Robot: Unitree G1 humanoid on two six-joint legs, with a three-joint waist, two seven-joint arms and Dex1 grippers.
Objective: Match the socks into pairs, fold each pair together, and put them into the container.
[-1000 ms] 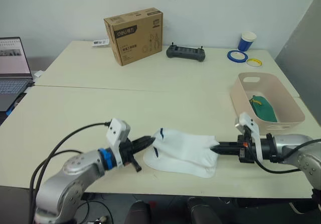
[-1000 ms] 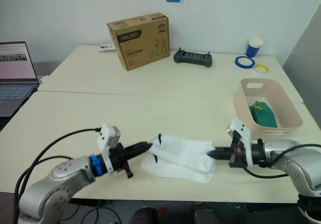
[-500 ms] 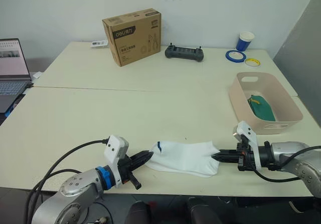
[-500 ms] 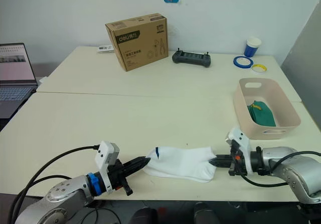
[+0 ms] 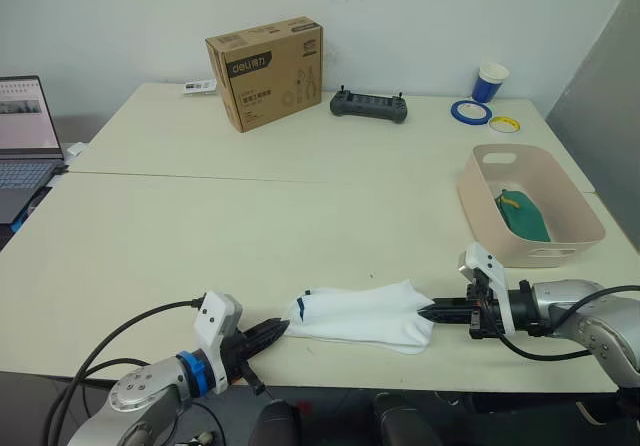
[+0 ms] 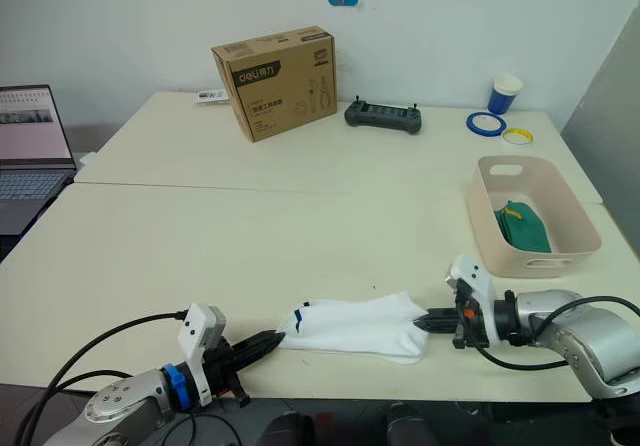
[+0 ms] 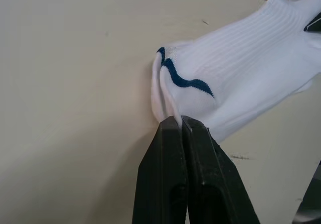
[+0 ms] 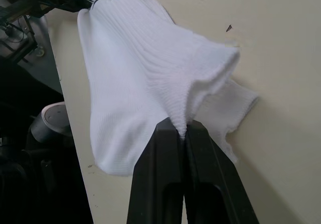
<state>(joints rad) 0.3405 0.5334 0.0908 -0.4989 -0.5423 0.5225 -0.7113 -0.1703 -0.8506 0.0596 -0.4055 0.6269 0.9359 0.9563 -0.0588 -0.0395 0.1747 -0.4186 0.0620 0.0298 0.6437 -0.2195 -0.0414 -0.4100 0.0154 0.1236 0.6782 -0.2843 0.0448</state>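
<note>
White socks (image 5: 360, 316), the pair with small dark marks at the toe, lie stacked near the front edge of the table (image 5: 200, 226), stretched between the two grippers. Left gripper (image 5: 277, 328) has its fingers clenched on the toe end; the left wrist view shows the black fingers (image 7: 193, 179) pressed together with white fabric pinched at their tips. Right gripper (image 5: 424, 312) is clamped on the opposite end, its fingers (image 8: 165, 184) closed over a bunched fold of the sock.

Change since one second ago: the pair was then a wider, rumpled heap between the arms. It is now drawn longer and flatter, and sits nearer the table's front edge. The left gripper has dropped lower and back toward the edge, with its end of the socks following; the right gripper holds about the same place.

Container (image 5: 575, 216), pale pink-beige, stands at the right side of the table, well apart from the white pair and beyond the right arm. A dark green sock bundle with a yellow mark (image 5: 525, 216) lies inside it.

Surroundings: brown cardboard box (image 5: 265, 71) at the far side, a black controller (image 5: 370, 105) beside it, a blue-and-white cup (image 5: 490, 81), a blue tape roll (image 5: 470, 111) and a yellow ring (image 5: 508, 123) near the far right corner, a laptop (image 5: 25, 141) at the far left. No object lies between the pair and the container.
</note>
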